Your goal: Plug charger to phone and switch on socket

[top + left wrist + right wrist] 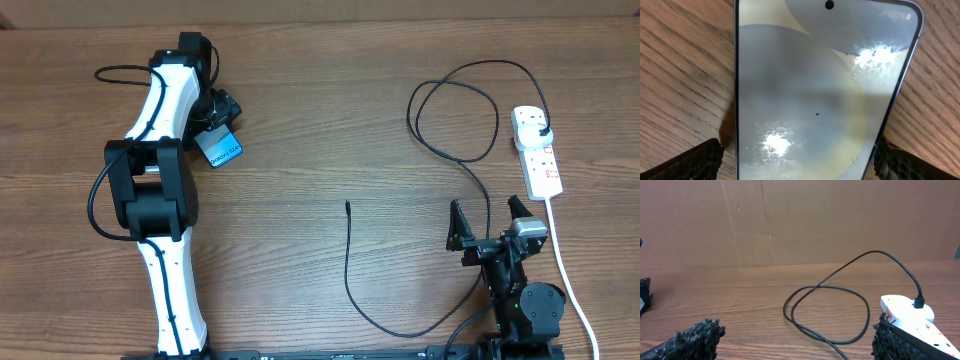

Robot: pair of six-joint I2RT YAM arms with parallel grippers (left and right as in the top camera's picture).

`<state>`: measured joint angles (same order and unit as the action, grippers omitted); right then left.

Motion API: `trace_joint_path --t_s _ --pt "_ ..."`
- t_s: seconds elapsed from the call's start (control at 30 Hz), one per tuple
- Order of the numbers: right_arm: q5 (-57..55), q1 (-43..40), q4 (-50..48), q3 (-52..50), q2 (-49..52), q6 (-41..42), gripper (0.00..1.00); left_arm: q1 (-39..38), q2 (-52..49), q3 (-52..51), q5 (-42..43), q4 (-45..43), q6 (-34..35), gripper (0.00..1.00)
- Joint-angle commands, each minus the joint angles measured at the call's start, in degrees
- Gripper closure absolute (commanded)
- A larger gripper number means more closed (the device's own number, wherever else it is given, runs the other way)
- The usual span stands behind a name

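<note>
While I look down from overhead, the left gripper (216,108) sits toward 10 o'clock on the table (300,100), and the phone (220,148) lies flat just at its 6 o'clock side, partly tucked under the black wrist, so I cannot read the jaws from here. The right gripper (489,222) at 4 o'clock stands spread wide and empty. The charger (348,270) trails past it: its connector tip (347,205) lies free near the centre, well apart from both grippers, and its black plug (540,125) sits in the socket (540,160) at 3 o'clock. The socket's white cord (570,280) runs off toward 5 o'clock.

From the left wrist, the phone (815,90) fills nearly everything, lying between the wide-set pads (690,162) of the left gripper (797,167). Its near end is cut off at 6 o'clock, glare washes the screen, and I cannot tell whether either pad touches an edge.

From the right wrist, the right gripper (795,345) gapes with nothing between its fingers. The charger (875,252) loops on the wood at 12 o'clock from the gap, and the socket (902,307) at 4 o'clock is partly hidden behind the right finger; its switches are not clear.
</note>
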<state>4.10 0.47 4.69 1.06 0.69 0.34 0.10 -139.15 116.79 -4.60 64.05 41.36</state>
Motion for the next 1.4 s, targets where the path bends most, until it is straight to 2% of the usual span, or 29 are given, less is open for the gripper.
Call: trace_joint_path --t_s 0.0,0.47,0.73,1.37 --pt "0.0 0.3 -0.2 -0.6 -0.5 -0.2 0.0 -0.1 -3.4 -0.4 0.2 -0.5 -1.6 0.0" --pt "0.0 0.3 -0.2 -0.6 -0.5 -0.2 0.0 -0.1 -3.8 -0.4 2.7 -3.0 -2.9 0.0" --pt "0.0 0.3 -0.2 -0.6 -0.5 -0.2 0.0 0.0 -3.9 -0.4 2.7 -4.2 -5.9 0.0" --pt "0.0 0.3 -0.2 -0.6 -0.5 -0.2 0.0 0.7 -3.9 -0.4 6.1 -3.0 -3.4 0.0"
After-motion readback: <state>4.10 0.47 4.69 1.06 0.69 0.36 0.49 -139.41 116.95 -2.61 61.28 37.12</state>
